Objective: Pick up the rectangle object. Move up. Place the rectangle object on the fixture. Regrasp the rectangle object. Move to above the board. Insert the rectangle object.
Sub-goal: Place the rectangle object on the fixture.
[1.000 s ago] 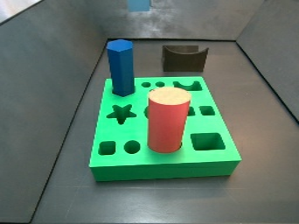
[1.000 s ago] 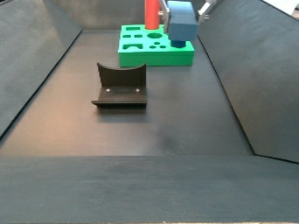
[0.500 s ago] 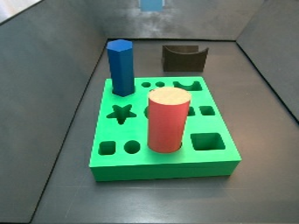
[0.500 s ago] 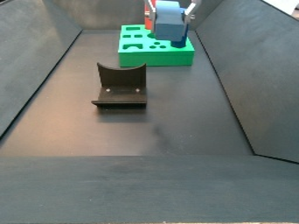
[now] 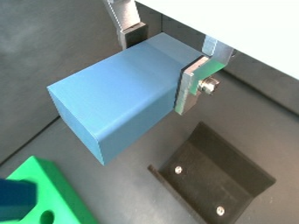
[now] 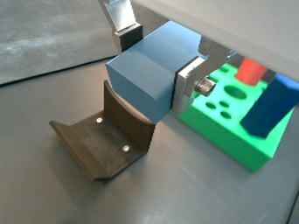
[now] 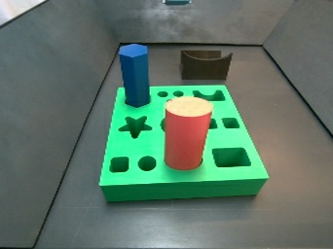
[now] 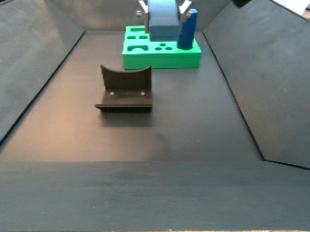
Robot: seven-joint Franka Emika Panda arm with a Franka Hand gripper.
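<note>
You see the grey-blue rectangular block (image 5: 122,101) clamped between the gripper's (image 5: 163,54) jaws, raised off the dark counter (image 8: 169,127). In both wrist views the dark notched fixture (image 6: 105,140) lies below it; the thick green board with cut-out holes (image 8: 158,50) sits beyond, carrying the dark-blue hexagonal prism (image 7: 134,73).

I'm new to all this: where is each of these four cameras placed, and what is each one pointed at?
Wrist view: rides on the arm, looking down past the end effector clamping the rectangle object, the fixture below.
Wrist view: also on the arm; silver fingers, same block, fixture, the board beyond.
Side view: fixed at the board's near edge, facing the red cylinder and blue prism; only a sliver of block shows at the top edge.
Side view: fixed at the opposite end, fixture nearest; block held high.
All four show the fixture.
</note>
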